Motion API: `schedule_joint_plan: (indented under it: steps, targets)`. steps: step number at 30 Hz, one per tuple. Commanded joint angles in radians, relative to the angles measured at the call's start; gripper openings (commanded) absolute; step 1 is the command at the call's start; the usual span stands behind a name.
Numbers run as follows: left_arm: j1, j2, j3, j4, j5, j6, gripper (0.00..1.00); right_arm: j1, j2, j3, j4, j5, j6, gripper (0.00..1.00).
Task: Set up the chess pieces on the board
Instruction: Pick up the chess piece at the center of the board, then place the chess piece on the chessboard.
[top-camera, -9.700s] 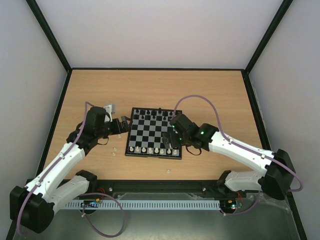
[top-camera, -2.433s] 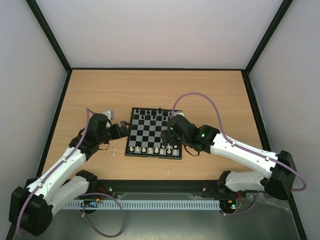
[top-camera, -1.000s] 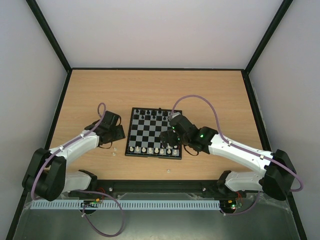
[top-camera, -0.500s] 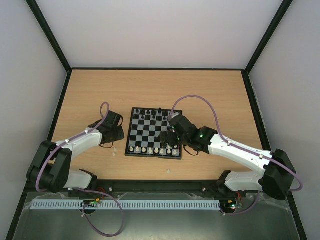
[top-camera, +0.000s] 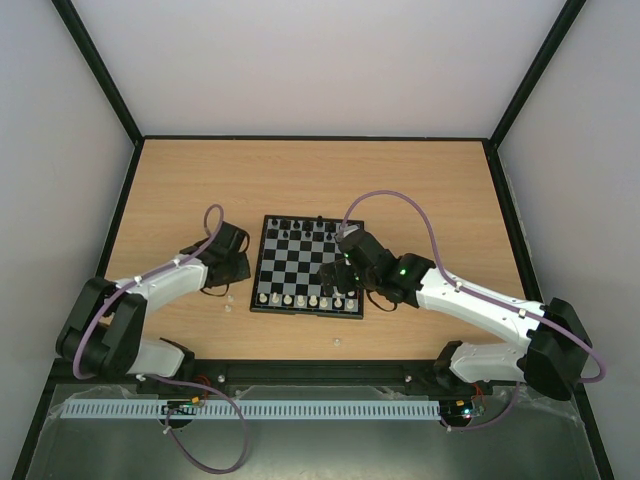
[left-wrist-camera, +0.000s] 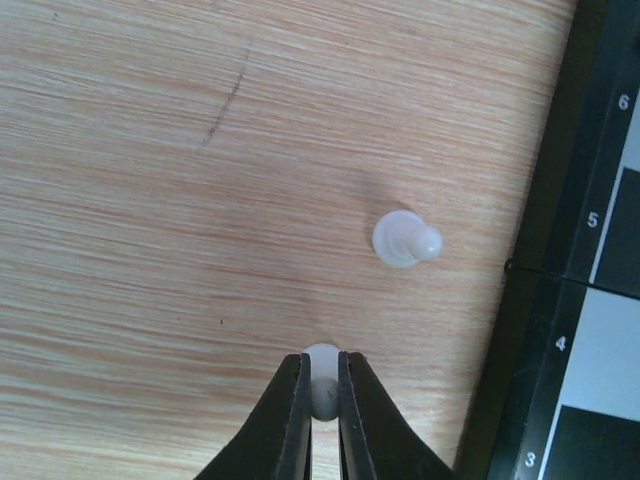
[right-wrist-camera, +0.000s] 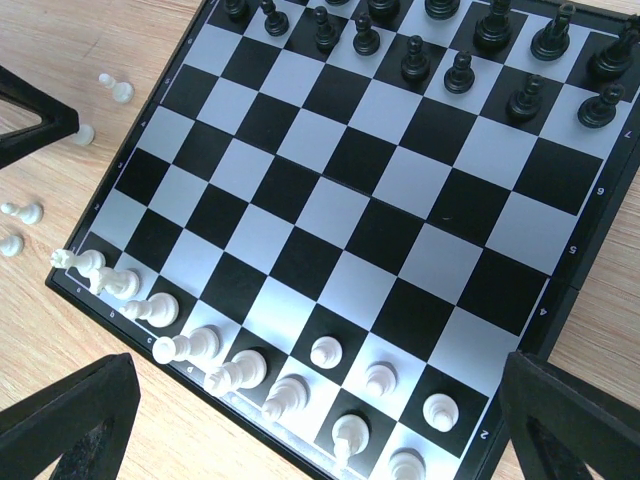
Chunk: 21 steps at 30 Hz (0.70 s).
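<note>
While the left gripper (left-wrist-camera: 322, 364) is pinched tight on a small white pawn (left-wrist-camera: 321, 352) that rests on the table (top-camera: 400, 180) just left of the board (top-camera: 298, 262), the right gripper (right-wrist-camera: 315, 372) hangs over the board's near right part with its fingers (right-wrist-camera: 70, 420) spread wide and empty

Held pawn: clamped between the two black fingertips, base on the wood, close to the board's black frame but apart from it, about level with the middle ranks

Second loose pawn (left-wrist-camera: 405, 240): on the table just to the far side of the held one, also near the frame, clear of the gripper

Two more white pawns (right-wrist-camera: 28, 212): side by side on the table, to the near side of the left gripper and left of the board's near left corner

One further white piece (top-camera: 337, 342): on the table near of the board, well apart from the others; too small to identify

Board: square to the table, between the two arms. Black pieces (right-wrist-camera: 415, 55) stand in the two far ranks. A row of white pieces (right-wrist-camera: 190, 345) lines the near edge. Three white pawns (right-wrist-camera: 378, 378) stand on the rank just beyond that row, toward the right side, below the right gripper
</note>
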Motion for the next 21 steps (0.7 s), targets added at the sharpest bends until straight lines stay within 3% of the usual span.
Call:
schedule_joint_plan:
  steps: [1, 11, 21]
  targets:
    - [-0.032, -0.046, 0.046, -0.074, -0.045, -0.002, 0.02, -0.004, 0.011, -0.017, -0.001, -0.007, -0.009, 0.99]
    - [-0.171, -0.149, 0.163, -0.239, -0.063, -0.008, 0.02, -0.007, 0.009, -0.017, -0.003, 0.022, -0.006, 0.99]
    - [-0.346, 0.01, 0.325, -0.27, -0.061, 0.0, 0.03, -0.03, -0.069, -0.039, 0.011, 0.098, 0.02, 0.99]
